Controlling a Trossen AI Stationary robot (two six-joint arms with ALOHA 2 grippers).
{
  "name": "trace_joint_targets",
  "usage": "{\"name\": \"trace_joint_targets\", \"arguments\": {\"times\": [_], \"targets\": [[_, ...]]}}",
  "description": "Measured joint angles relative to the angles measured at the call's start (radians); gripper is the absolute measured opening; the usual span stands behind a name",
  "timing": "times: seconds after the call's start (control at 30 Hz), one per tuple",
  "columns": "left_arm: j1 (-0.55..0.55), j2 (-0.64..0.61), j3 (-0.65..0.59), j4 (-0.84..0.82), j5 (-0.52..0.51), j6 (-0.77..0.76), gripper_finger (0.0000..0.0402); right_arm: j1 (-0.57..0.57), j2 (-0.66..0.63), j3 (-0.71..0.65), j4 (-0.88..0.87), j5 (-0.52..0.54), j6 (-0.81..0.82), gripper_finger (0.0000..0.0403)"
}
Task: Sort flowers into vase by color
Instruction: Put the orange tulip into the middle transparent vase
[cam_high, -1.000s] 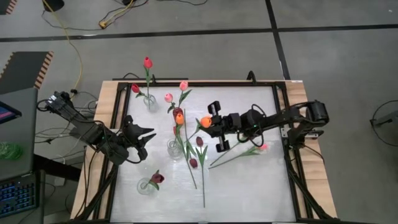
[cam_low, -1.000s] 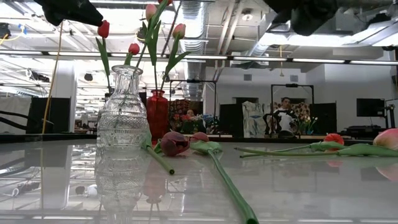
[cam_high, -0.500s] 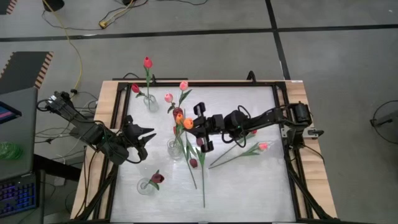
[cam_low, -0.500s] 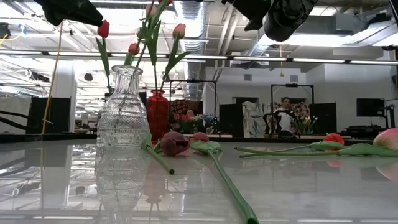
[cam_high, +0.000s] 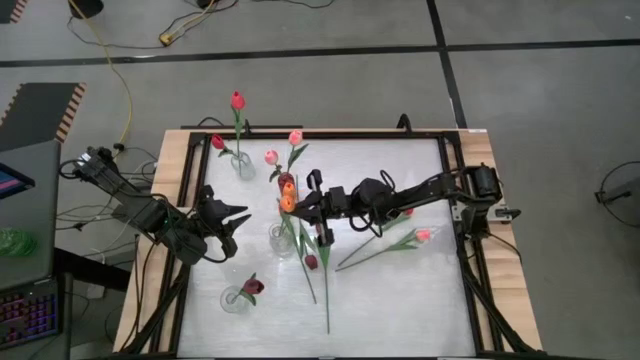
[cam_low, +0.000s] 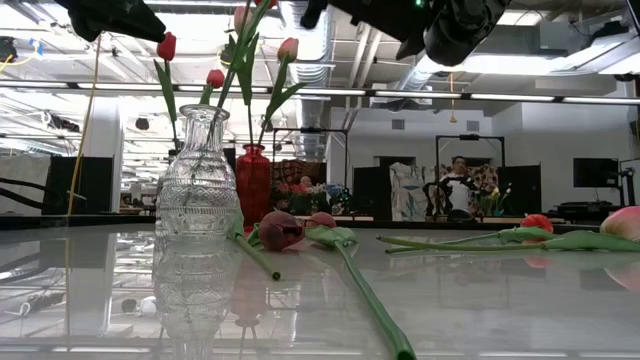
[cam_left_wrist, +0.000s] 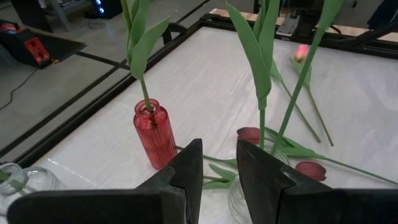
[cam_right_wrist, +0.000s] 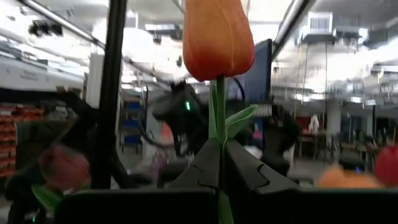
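Orange tulip (cam_right_wrist: 217, 38): clamped by right gripper (cam_right_wrist: 217, 163) above the vases; next, lower stem into matching vase. Left gripper (cam_left_wrist: 219, 163) waits, parted.

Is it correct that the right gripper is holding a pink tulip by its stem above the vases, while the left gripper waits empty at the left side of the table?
Not quite: the tulip is orange, not pink, as the right wrist view shows. The right gripper does pinch its stem above the vases, and the left gripper waits empty at the table's left side.
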Motion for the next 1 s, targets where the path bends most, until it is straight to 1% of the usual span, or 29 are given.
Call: {"name": "trace_joint_targets", "arguments": {"times": [0.23,0.7,0.83,1.0], "targets": [[0.0,0.0,0.0,0.0,0.0,0.0,0.0086,0.0,0.0,0.0,-0.075,0.003,0.0,0.0053],[0.0,0.0,0.0,0.0,0.0,-0.006,0.0086,0.0,0.0,0.0,-0.198,0.007,0.0,0.0061],[0.0,0.0,0.0,0.0,0.0,-0.007,0.0086,0.0,0.0,0.0,-0.251,0.014,0.0,0.0081],[0.0,0.0,0.0,0.0,0.0,-0.011,0.0086,0.0,0.0,0.0,-0.312,0.031,0.011,0.0124]]}}
